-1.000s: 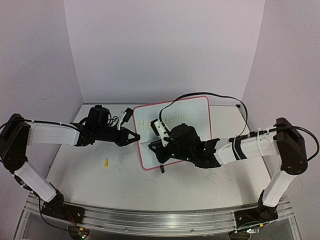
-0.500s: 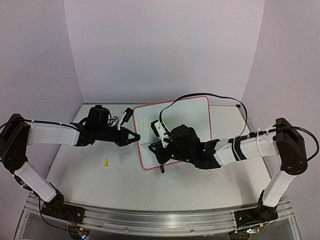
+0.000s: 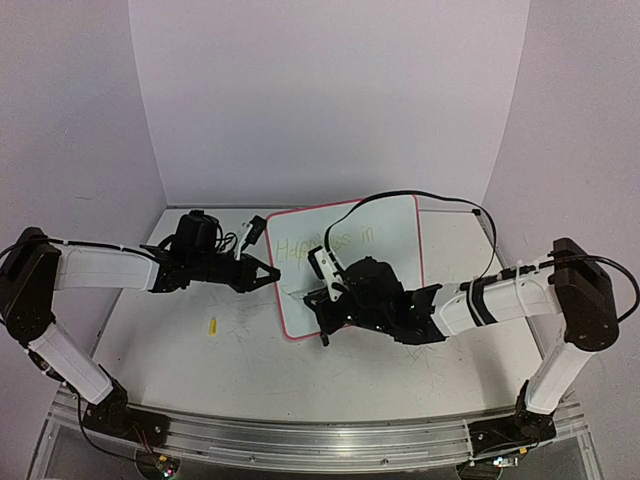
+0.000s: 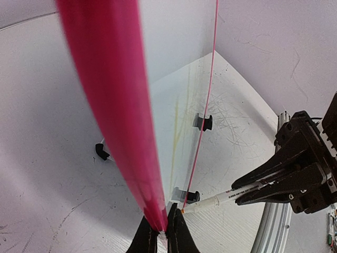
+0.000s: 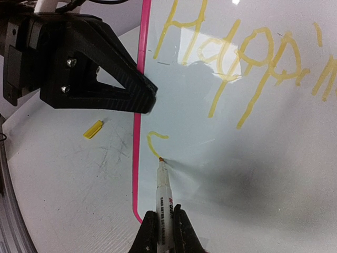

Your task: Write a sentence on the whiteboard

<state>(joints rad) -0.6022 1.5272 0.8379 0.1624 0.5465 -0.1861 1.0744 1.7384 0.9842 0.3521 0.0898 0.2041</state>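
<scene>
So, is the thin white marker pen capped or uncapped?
Uncapped: the marker pen shows a bare orange tip on the pink-rimmed white board.

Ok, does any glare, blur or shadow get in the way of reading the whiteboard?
Left wrist: the whiteboard's near rim, pinched by the left gripper, is a blurred red band. Right wrist: glare washes the sentence's first letters; soft shadow lies right of the marker in the right gripper. Top external: writing faint, no glare.

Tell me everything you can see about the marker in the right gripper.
The marker is slim, with a white barrel bearing small dark print and an orange-yellow tip. The right gripper is shut on its rear part. Its uncapped tip touches the whiteboard near the pink rim, just below a short yellow stroke.
</scene>
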